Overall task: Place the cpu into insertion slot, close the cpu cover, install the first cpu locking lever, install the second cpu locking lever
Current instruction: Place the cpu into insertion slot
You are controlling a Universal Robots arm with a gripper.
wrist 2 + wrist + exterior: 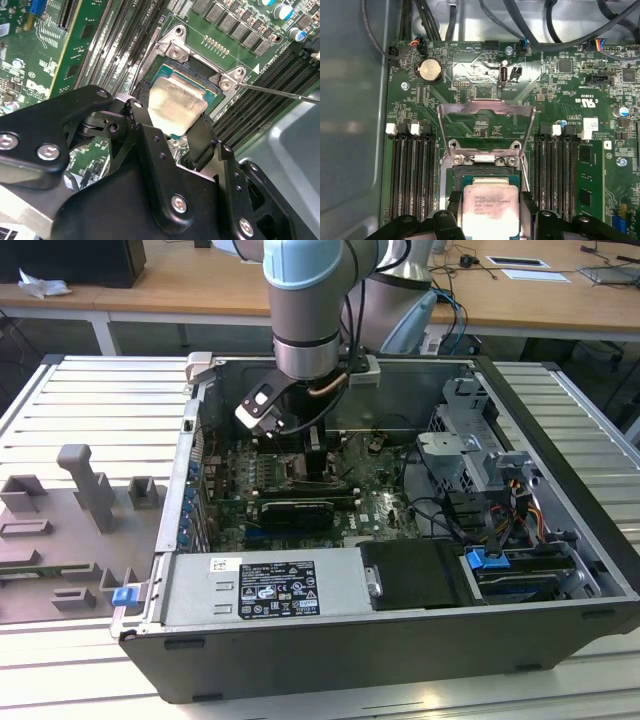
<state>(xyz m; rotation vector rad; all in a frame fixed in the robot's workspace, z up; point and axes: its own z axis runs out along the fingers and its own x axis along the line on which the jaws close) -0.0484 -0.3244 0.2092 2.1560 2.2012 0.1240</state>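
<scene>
1. Our gripper (pixel 174 114) is clamped on the cpu (pixel 177 102), a finger on each side.
2. We hold the chip over the insertion slot (pixel 485 175); we cannot tell whether they touch.
3. The cpu cover (pixel 487 106) stands swung open beyond the slot.
4. Memory slots (pixel 412 170) flank it inside the computer case (pixel 350 670).

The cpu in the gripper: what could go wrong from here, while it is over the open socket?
1. The cpu, clamped in the gripper, covers only part of the insertion slot. If it goes down shifted or tilted, it may seat crooked.
2. The cpu cover stands open just beyond the slot, so the gripper might knock it.
3. The thin locking lever sticks out beside the slot and could be caught.
</scene>
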